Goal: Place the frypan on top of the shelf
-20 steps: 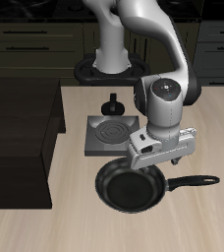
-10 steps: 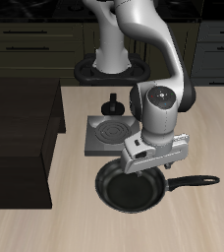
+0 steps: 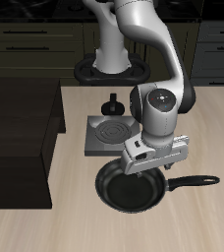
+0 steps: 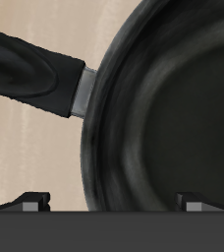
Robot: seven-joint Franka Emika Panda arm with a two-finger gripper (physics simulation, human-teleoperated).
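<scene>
Two views show one moment at a light wooden table (image 3: 207,221). In the view from outside, a white robot arm (image 3: 143,39) reaches down from the upper middle of the frame, and its gripper (image 3: 149,169) hangs low over a frypan (image 3: 124,192) that sits on the table in the lower middle of the frame. The frypan is round, black and shallow, and its long straight handle (image 3: 193,182) points toward the right edge of the frame. The gripper sits above the pan's rim on the handle side. Its fingers are hidden behind the wrist here, so I cannot tell how wide they stand or whether they touch the pan. Just above the frypan in the frame lies a grey square burner plate (image 3: 106,133) with a spiral coil, and a small black knob (image 3: 112,105) stands beyond it. The shelf (image 3: 21,148), a large dark boxy unit with a flat top, fills the left side of the frame, well apart from the pan. Dark drawer cabinets (image 3: 35,39) line the top. In the wrist view, the frypan (image 4: 173,118) fills most of the picture, close up, with its handle (image 4: 26,74) joining the rim.
</scene>
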